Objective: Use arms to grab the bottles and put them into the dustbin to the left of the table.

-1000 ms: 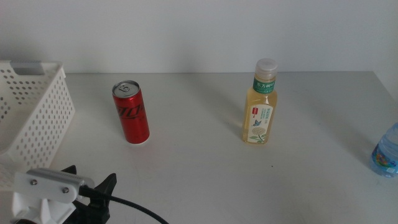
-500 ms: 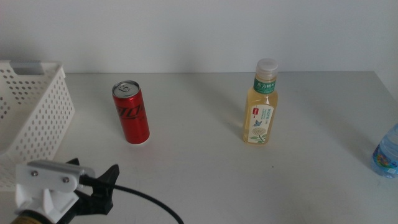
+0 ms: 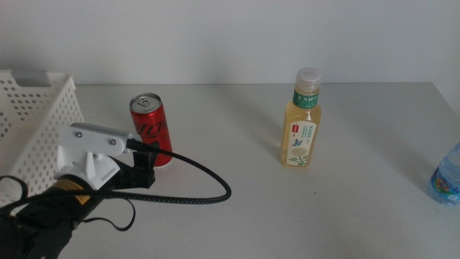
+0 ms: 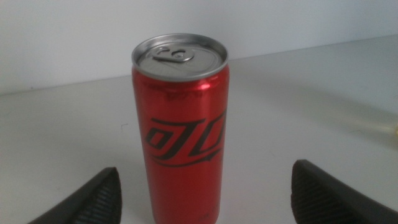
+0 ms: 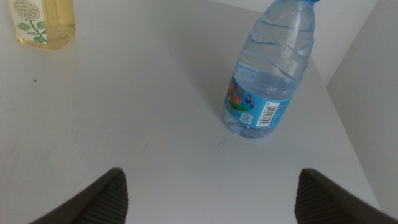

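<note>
Jaws of the left gripper (image 4: 205, 190) stand wide apart, empty, just before one red can (image 4: 180, 124) upright on the table (image 3: 237, 216); right gripper (image 5: 208, 196) also gapes empty near one water bottle (image 5: 270, 71); one yellow tea bottle (image 3: 300, 119), green label; white bin (image 3: 36, 122) at left.

Left arm (image 3: 79, 183) reaches in low from the left, end effector (image 4: 205, 193) open wide. Right end effector (image 5: 208, 199) likewise open, out of the middle view.
</note>
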You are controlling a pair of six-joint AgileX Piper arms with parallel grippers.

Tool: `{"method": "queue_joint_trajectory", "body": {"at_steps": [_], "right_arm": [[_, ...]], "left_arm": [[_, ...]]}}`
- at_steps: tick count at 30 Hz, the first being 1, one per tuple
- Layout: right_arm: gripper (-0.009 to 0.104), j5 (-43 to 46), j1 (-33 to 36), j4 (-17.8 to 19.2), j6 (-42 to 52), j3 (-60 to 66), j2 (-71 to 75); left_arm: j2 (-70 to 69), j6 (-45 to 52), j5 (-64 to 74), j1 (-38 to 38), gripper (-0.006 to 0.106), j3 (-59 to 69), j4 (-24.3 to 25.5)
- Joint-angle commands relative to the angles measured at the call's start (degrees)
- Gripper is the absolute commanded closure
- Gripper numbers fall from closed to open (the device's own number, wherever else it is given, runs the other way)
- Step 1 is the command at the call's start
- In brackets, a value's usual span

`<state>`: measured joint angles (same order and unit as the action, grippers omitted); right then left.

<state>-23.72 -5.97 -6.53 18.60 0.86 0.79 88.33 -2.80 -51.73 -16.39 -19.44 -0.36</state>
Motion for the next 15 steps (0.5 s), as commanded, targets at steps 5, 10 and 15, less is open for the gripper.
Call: {"method": "queue_joint_trajectory", "body": {"at_steps": [5,10,15], "right_arm": [[0.01,2.9,-0.34,0.28,0.49,-0.16,1.24],[0.01,2.9,-0.34,0.28,0.49,-0.16,1.24],[0.01,2.9,-0.34,0.28,0.49,-0.16,1.24]], "left_arm": [[3.06,-5.72,-2.17,4.39,0.007,-7.37,10.55],[7.45,-6.54,-2.4,5.16,0.007,-11.93,12.7],[11.38,-6.59,-2.4,5.1,0.007,-15.64,12.7]]}}
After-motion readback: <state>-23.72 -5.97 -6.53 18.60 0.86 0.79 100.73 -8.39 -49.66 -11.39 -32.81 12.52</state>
